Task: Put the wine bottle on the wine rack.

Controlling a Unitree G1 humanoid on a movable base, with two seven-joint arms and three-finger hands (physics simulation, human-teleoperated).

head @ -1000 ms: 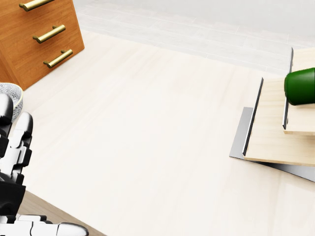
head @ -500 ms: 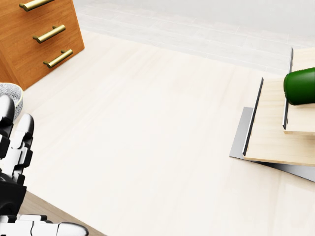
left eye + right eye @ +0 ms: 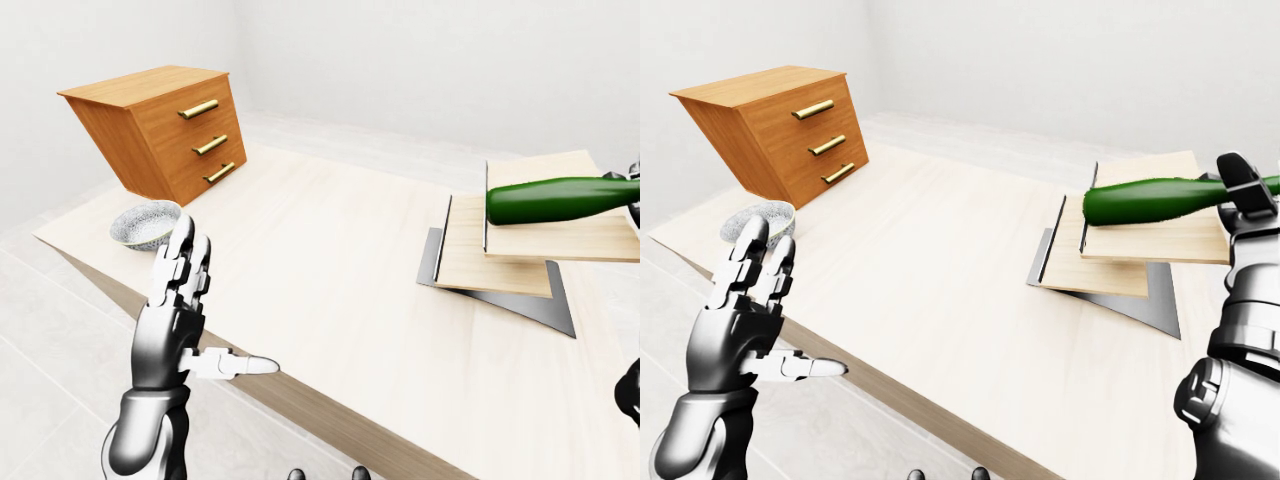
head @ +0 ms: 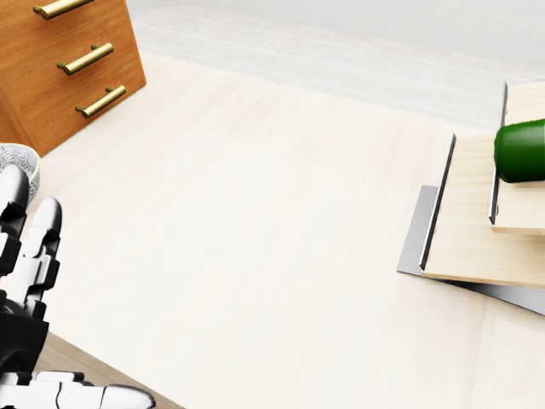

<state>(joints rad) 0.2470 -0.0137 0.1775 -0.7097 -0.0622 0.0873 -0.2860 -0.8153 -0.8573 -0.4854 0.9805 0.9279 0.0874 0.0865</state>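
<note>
The green wine bottle [image 3: 1150, 200] lies level just above the upper board of the wine rack [image 3: 1120, 268], a stepped pair of pale wooden boards on a grey metal base. My right hand [image 3: 1243, 186] is shut on the bottle's neck at the right edge of the right-eye view. In the head view only the bottle's butt end [image 4: 521, 152] shows, at the right edge. My left hand [image 3: 205, 310] is open and empty, fingers upright, at the near left edge of the table.
A wooden chest of drawers [image 3: 165, 130] with brass handles stands at the table's upper left, and a patterned bowl [image 3: 146, 222] sits below it beside my left hand. The pale wooden table [image 3: 330, 260] spreads between the chest and the rack.
The bottle's end has shifted slightly to the right in the head view. My left hand has sunk a little.
</note>
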